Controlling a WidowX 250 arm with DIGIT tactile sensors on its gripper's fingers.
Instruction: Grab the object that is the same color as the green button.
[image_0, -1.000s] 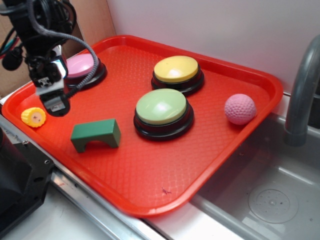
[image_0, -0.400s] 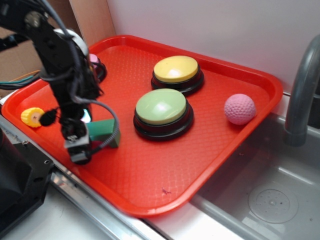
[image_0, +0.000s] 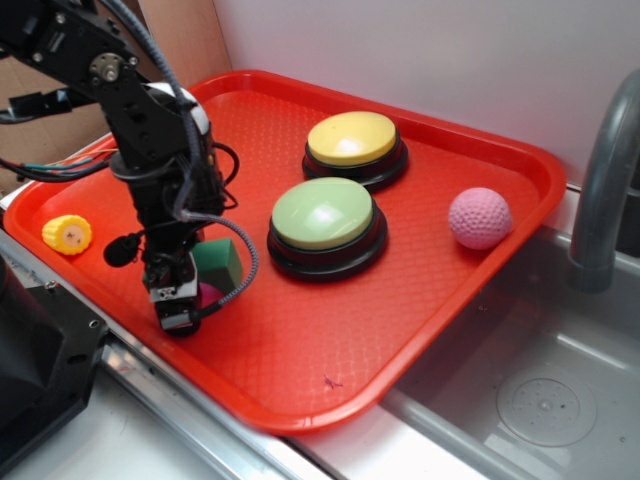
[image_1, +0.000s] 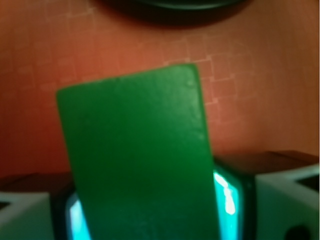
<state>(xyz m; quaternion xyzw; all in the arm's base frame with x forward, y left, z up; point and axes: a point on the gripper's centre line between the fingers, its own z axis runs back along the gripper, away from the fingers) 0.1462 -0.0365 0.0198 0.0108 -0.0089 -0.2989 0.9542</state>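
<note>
Crowding red tray (image_0: 470, 250): green button (image_0: 322, 213), green block (image_0: 222, 264), claw (image_0: 178, 297).

two views: one outside and high, one on the wrist.
the exterior camera looks down at an angle across the red tray (image_0: 480, 260) from its front corner, sink at right. the wrist camera looks down, very near the green block (image_1: 137, 155), which both views share along with tray surface.

My arm (image_0: 150, 150) hides most of the green block (image_0: 222, 263). In the wrist view, the block (image_1: 137, 160) is blurred and cropped at 6 o'clock; contact with my fingers (image_1: 235, 192) is unclear.
</note>
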